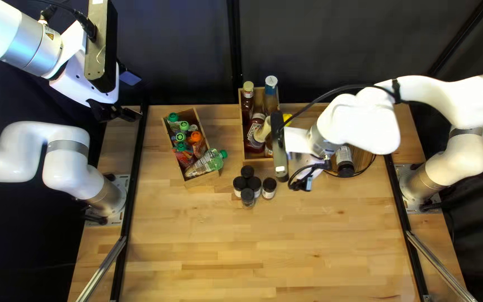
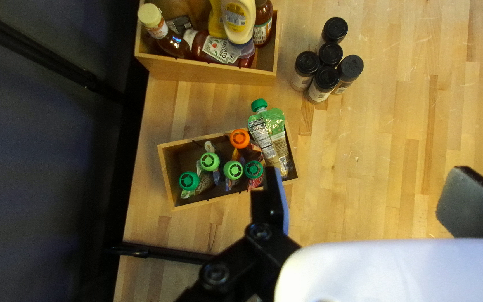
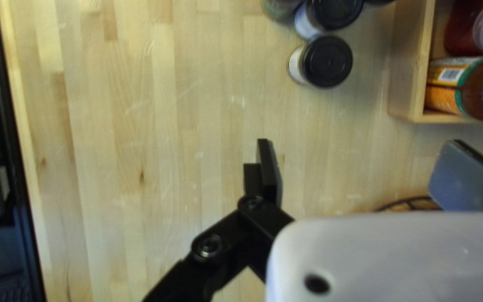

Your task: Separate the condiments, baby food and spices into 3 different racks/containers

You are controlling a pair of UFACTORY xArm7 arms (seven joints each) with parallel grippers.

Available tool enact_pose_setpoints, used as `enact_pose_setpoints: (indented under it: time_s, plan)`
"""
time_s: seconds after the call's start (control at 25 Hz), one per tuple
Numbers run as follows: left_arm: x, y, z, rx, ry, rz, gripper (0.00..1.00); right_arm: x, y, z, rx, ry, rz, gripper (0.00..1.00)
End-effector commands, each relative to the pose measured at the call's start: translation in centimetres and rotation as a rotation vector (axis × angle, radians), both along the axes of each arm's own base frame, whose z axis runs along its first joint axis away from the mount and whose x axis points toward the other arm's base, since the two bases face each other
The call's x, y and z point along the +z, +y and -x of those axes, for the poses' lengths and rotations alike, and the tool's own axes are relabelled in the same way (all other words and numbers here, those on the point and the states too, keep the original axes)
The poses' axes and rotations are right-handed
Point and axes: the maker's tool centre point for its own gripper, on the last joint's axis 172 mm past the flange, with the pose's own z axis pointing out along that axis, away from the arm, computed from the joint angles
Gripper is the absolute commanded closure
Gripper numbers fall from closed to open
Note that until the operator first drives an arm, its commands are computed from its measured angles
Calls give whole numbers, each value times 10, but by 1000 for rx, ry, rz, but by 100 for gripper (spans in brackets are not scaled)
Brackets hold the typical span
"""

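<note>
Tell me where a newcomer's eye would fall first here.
Probably on the pouches' orange cap and green caps, bright in the left box of the top left view. Next come the tall bottles crowding the far box, then five black-lidded jars huddled just in front of it.

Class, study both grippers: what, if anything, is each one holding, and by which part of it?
Neither holds anything: the left gripper and the right gripper both stand open, fingers wide apart, gripping no bottle, jar or pouch.
</note>
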Motion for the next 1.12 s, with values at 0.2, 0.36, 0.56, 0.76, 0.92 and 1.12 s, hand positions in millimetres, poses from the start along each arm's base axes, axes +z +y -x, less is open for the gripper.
enact_pose_setpoints:
  time_s: [0.2, 0.36, 0.56, 0.76, 0.92, 1.12]
  plan:
    - [0, 0, 0, 0, 0, 0, 0, -33, 4, -6, 14, -20, 35, 0]
    - [0, 0, 0, 0, 0, 0, 0, -54, 2, -13, 17, -11, 52, 0]
    - [0, 0, 0, 0, 0, 0, 0, -67, -1, -19, 29, -2, 46, 0]
    - [0, 0, 0, 0, 0, 0, 0, -77, -5, -29, 36, 0, 47, 0]
    - [0, 0, 0, 0, 0, 0, 0, -85, -8, -33, 39, 8, 46, 7]
    - [0, 0, 0, 0, 0, 0, 0, -92, -8, -34, 37, 20, 41, 41]
